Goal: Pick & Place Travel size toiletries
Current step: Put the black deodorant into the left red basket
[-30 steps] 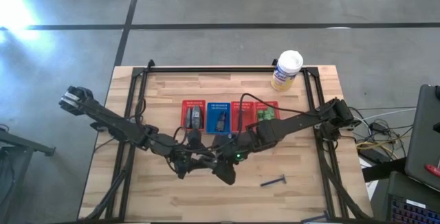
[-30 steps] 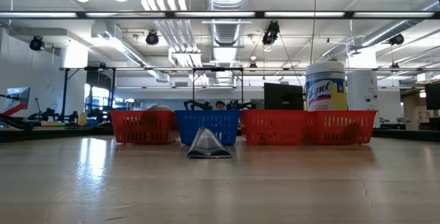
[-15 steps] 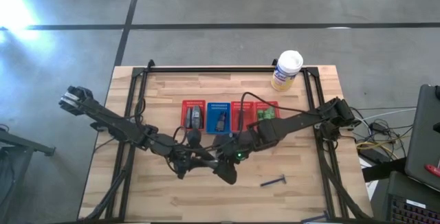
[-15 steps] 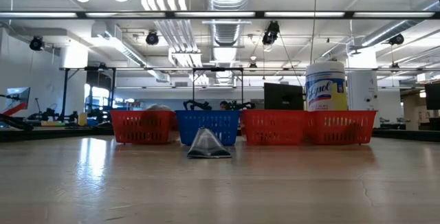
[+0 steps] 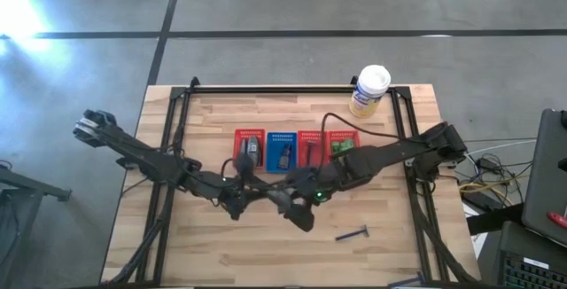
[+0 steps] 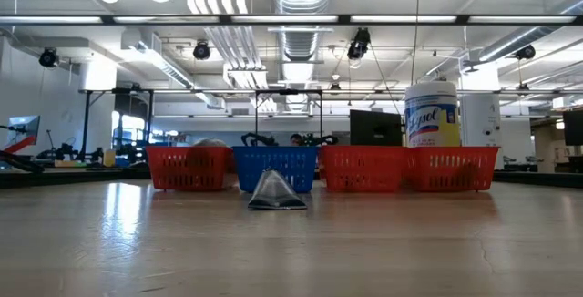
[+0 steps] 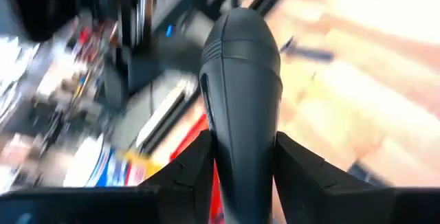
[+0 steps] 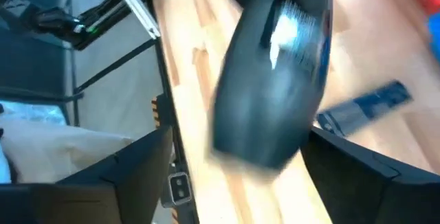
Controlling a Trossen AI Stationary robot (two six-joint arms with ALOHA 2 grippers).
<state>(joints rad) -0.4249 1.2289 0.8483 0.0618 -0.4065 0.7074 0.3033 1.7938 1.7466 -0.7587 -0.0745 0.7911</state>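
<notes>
Grey tube (image 7: pixel 240 100) clamped in left fingers (image 5: pixel 237 202); right fingers (image 5: pixel 301 214) release dark piece (image 8: pixel 275 80) mid-table.

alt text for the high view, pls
Seen from above, two dark arms meet mid-table, left gripper and right gripper in front of a row of red and blue mesh baskets. A thin dark-handled razor lies loose on the wooden table.

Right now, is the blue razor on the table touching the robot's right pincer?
Apart. In the high view the razor lies alone on bare wood, with a clear strip of table between it and the right pincer, which hangs over the table's middle.
</notes>
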